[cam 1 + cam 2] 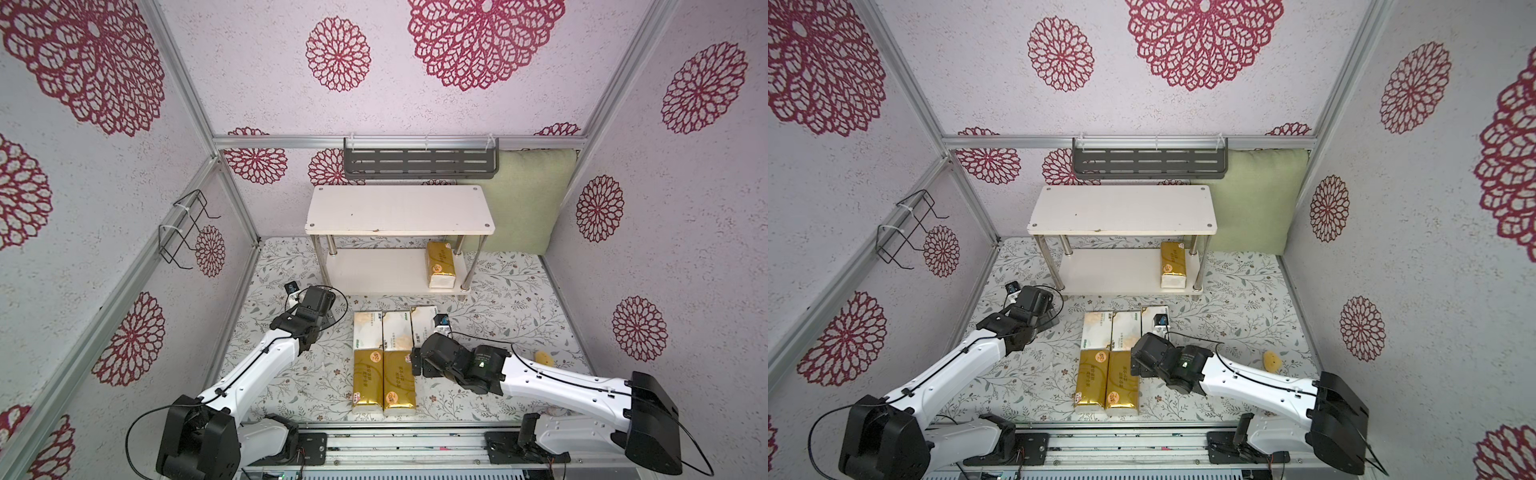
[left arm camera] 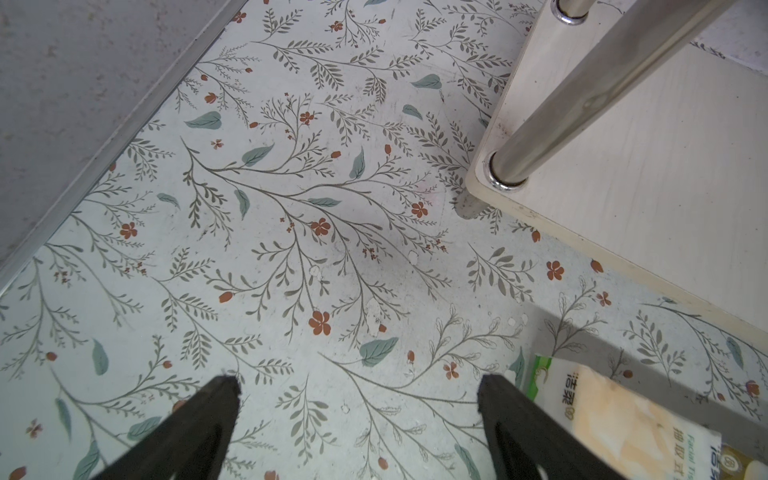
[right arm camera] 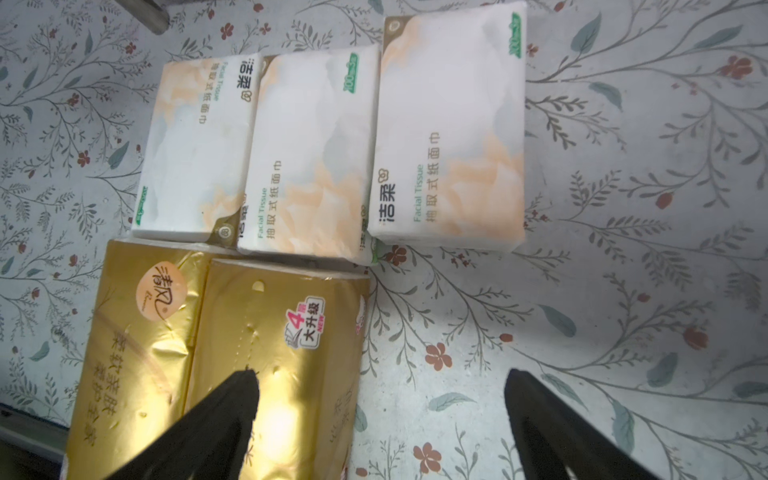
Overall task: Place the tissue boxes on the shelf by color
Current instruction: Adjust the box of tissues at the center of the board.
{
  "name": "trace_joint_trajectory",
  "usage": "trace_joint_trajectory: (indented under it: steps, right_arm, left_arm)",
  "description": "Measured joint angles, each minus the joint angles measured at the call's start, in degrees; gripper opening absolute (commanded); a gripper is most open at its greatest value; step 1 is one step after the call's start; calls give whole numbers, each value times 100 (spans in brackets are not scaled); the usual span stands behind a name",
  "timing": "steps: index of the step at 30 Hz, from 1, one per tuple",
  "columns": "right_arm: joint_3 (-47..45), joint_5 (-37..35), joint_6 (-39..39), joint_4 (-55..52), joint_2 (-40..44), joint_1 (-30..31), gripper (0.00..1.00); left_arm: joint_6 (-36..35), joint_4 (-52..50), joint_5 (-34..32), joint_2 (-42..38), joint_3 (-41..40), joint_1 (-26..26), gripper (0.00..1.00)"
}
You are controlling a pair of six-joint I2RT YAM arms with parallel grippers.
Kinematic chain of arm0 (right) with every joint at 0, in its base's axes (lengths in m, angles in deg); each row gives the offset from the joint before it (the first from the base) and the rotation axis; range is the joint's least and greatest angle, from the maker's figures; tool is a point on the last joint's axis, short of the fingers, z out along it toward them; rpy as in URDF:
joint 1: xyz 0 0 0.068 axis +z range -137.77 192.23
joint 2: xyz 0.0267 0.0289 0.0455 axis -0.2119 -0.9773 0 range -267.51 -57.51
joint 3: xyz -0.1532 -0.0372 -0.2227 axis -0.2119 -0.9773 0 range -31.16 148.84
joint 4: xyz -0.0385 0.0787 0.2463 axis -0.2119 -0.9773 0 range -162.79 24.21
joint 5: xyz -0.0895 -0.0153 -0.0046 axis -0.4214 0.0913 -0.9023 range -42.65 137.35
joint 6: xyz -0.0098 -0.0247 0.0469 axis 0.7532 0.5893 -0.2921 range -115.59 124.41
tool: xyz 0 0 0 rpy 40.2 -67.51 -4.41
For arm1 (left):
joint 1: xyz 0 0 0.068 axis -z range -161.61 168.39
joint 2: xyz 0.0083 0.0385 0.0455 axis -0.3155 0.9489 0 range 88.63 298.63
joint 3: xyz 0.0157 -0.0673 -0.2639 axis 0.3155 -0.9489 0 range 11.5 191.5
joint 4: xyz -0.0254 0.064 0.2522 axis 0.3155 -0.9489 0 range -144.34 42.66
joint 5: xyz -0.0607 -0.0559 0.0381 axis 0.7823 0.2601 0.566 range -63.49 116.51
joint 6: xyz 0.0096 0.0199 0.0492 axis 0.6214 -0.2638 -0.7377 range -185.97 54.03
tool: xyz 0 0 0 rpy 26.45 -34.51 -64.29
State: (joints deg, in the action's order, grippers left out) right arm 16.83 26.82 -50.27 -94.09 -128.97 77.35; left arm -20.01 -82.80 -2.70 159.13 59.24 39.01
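In both top views the shelf, two white boards on chrome legs, stands at the back of the floral tabletop. One shiny gold pack lies on its lower board, at the right end. In front of the shelf, three white packs sit side by side, and two more gold packs lie against their near ends.

In the left wrist view the left hand is spread wide and empty above bare tabletop. A white pack's corner lies just beside one finger.

In the right wrist view the right hand is also released and empty. One finger hangs over a gold pack, the other over the tabletop. The white packs show pale orange clouds, green "Facial Tissue" and "洁柔". The gold ones carry a round orange logo and a sticker reading "4 大升级 NEW".
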Motion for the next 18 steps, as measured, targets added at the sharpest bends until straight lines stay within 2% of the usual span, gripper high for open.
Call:
trace_joint_trajectory:
  steps: [18]
  right_arm:
    - [343, 369, -195, 518, -1012, 463, 99]
  left_arm:
    - [-35, 2, -24, -160, -4, 13, 97]
